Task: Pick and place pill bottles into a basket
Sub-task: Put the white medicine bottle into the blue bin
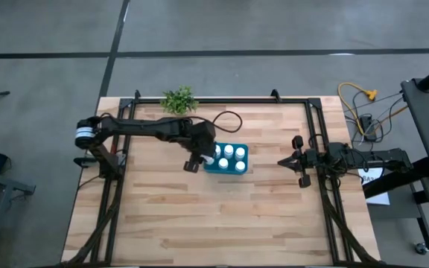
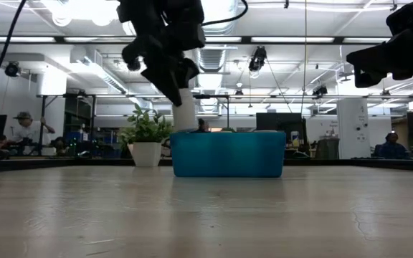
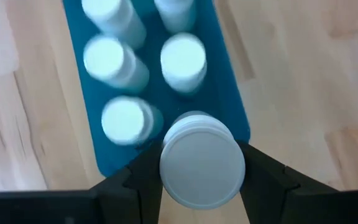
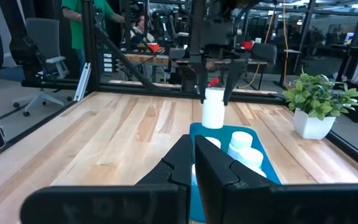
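Observation:
The teal basket (image 1: 229,169) stands mid-table and holds several white pill bottles (image 3: 183,57). My left gripper (image 1: 205,155) is above the basket's left end, shut on another white pill bottle (image 3: 202,167). That bottle hangs over the basket's near left corner (image 3: 235,134). It also shows in the low view (image 2: 185,115) and the right wrist view (image 4: 213,109). My right gripper (image 1: 283,161) is shut and empty, hovering to the right of the basket; its fingers show in its own wrist view (image 4: 194,158). My left gripper pinches the bottle's top, at the cap (image 4: 213,94), between its two fingers (image 3: 138,177). The fingers come from above, pointing down, one on each side. The bottle hangs upright, lifted clear, with its lower end about level with the basket's rim (image 2: 192,133).
A small green plant in a white pot (image 1: 179,99) stands at the table's far edge, behind the basket. A dark metal frame (image 1: 315,126) runs along the table's edges. Bare wood lies near and right of the basket. People and chairs show in the room beyond.

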You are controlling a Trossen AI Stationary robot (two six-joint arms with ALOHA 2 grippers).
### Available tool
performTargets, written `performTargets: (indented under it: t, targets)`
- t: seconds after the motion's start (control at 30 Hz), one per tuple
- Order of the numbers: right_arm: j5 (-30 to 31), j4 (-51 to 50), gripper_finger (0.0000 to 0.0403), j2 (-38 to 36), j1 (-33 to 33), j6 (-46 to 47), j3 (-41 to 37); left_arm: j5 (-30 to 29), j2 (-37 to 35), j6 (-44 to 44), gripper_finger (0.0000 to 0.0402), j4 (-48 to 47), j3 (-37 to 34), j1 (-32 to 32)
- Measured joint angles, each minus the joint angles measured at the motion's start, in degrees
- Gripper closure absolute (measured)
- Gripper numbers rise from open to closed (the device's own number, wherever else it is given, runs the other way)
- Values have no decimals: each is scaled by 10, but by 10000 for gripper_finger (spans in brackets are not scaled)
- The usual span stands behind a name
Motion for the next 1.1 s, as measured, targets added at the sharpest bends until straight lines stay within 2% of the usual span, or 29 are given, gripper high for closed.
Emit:
performTargets:
  t: [0.57,0.8,1.1]
  targets:
    - [0,0,394,1,0,0,0,51,59,14,251,4,18,7]
    - [0,-1,394,4,0,0,0,51,87,17,251,18,19,8]
    - [0,0,394,4,0,0,0,71,94,28,251,40,20,8]
